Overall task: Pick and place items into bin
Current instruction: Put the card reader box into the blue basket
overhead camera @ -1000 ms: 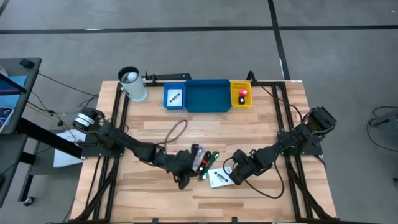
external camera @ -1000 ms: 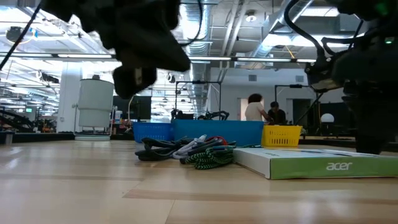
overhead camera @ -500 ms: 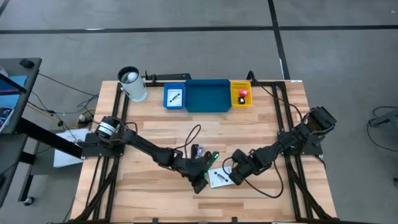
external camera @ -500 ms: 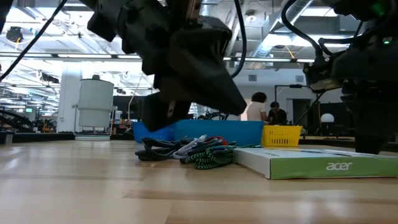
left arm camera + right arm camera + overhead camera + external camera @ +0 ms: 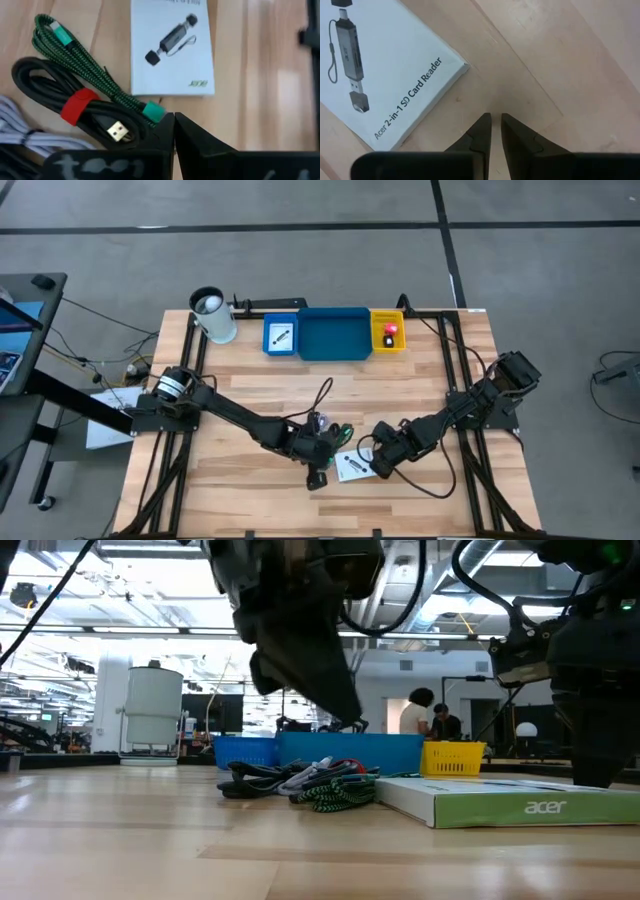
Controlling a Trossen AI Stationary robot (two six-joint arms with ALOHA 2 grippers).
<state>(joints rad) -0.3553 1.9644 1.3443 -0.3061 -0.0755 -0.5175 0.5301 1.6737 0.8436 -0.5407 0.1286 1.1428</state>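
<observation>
your left gripper (image 5: 318, 470) hangs low over the middle of the table, its fingers pressed together on nothing, tips well clear of the table. in the left wrist view the cable bundle lies right at those tips: a green braided cable (image 5: 82, 70) and a black cable (image 5: 60, 100) bound by a red strap (image 5: 76, 104), with a gold usb plug (image 5: 117, 132) near the fingertips. the bundle's long axis runs slantwise away from the fingers, and the white packet (image 5: 170, 45) sits just beside it, long side pointing away from the gripper.

your right gripper (image 5: 385, 463) rests just right of that same packet (image 5: 380, 65), fingers nearly closed with a thin gap, empty, tips over bare wood off the packet's corner. the packet lies between the two grippers, so either arm is near it, but the right one faces its edge at a slant.

the bins wait at the far edge: the wide blue tray (image 5: 334, 335), the small blue tray (image 5: 281, 337) already holding a packet, and the yellow tray (image 5: 388, 333) with a red block (image 5: 390, 329). you will likely need to spread the left fingers before going for the cables.
</observation>
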